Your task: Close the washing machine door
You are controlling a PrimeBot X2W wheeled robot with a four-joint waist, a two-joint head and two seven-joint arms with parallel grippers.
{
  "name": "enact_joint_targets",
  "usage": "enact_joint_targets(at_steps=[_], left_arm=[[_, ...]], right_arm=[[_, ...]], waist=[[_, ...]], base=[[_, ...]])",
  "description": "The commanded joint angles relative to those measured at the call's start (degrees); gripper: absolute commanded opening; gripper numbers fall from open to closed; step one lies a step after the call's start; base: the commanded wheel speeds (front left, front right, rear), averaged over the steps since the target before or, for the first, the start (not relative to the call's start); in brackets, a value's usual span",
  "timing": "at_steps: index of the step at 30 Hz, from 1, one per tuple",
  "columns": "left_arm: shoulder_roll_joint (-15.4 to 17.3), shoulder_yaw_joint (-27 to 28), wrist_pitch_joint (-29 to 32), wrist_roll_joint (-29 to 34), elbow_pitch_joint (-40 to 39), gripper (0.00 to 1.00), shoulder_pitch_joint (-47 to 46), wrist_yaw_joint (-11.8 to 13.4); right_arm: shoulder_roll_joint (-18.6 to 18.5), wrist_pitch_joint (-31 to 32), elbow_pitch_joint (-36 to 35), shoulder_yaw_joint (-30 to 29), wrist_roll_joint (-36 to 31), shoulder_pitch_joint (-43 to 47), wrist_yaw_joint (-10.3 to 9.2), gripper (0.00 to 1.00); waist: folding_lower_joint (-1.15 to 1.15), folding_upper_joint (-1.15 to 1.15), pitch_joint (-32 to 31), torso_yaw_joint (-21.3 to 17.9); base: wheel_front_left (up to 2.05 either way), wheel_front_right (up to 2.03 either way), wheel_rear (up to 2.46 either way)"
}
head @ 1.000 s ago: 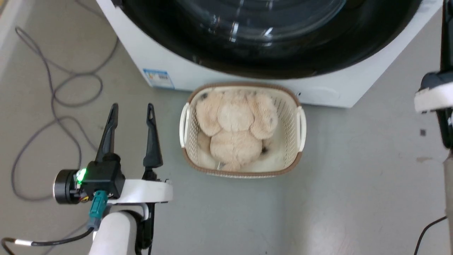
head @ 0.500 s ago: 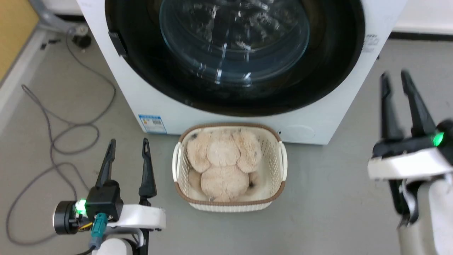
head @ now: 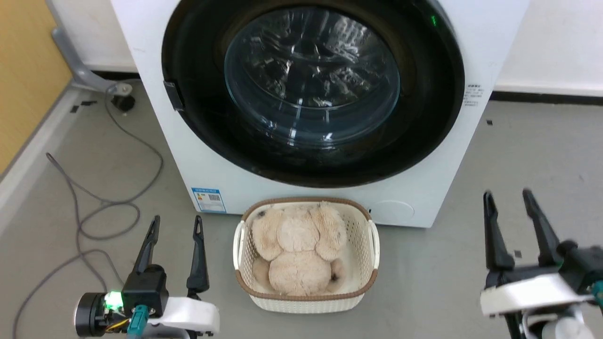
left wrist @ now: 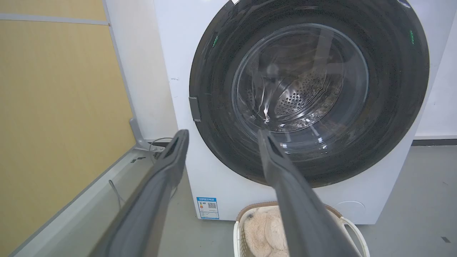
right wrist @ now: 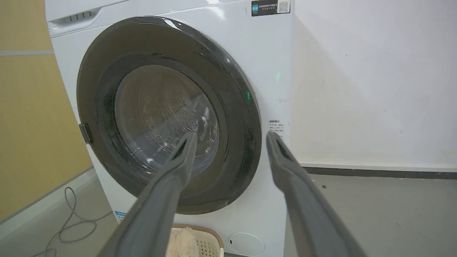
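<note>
Four fingers (head: 198,254) (spread) clear of shut door (head: 424,141).

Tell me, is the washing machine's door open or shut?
Shut: the washing machine door sits flush against the washing machine, no gap around its rim.

The big white front-loading washing machine (head: 487,47) stands on the grey floor (head: 424,282), with the white wall (head: 556,42) behind it. The large round glossy black washing machine door (head: 311,84) lies flush in its front. Low on that front, toward the left, sits the small blue sticker (head: 208,199). Just before the machine, below the door, the small white woven basket (head: 306,303) rests on the floor, with the beige plush toy (head: 297,254) inside. The thin grey cable (head: 108,207) loops on the floor left of the machine. The left tool (head: 176,221) hangs left of the basket, the right tool (head: 506,195) well to its right.
</note>
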Motion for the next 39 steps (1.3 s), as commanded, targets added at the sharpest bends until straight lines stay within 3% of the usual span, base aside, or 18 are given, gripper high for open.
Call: enact_joint_targets(at_steps=[1, 11, 12, 39], left_arm=[[0.31, -0.18, -0.24, 0.36, 0.22, 1.00, 0.99, -0.11], [0.68, -0.66, -0.24, 0.34, 0.51, 1.00, 2.03, -0.47], [0.40, -0.66, 0.00, 0.23, 0.36, 0.00, 1.11, -0.24], [0.06, 0.04, 2.93, 0.36, -0.49, 0.00, 1.31, -1.23]], right_arm=[[0.32, -0.26, -0.49, 0.32, -0.51, 2.13, -0.04, 1.00], [0.33, -0.26, -1.18, 1.28, 2.08, 6.41, -0.04, 1.00], [0.04, 0.00, -0.86, 1.21, 1.67, 5.76, 0.00, 0.00], [0.09, 2.88, -1.61, 1.70, -0.23, 5.95, 0.00, 0.00]], waist=[[0.01, 0.00, -0.56, 0.14], [0.01, 0.00, -1.04, 0.09], [0.01, 0.00, -1.05, 0.09], [0.01, 0.00, -1.07, -0.21]], base=[[0.00, 0.00, 0.00], [0.00, 0.00, 0.00], [0.00, 0.00, 0.00], [0.00, 0.00, 0.00]])
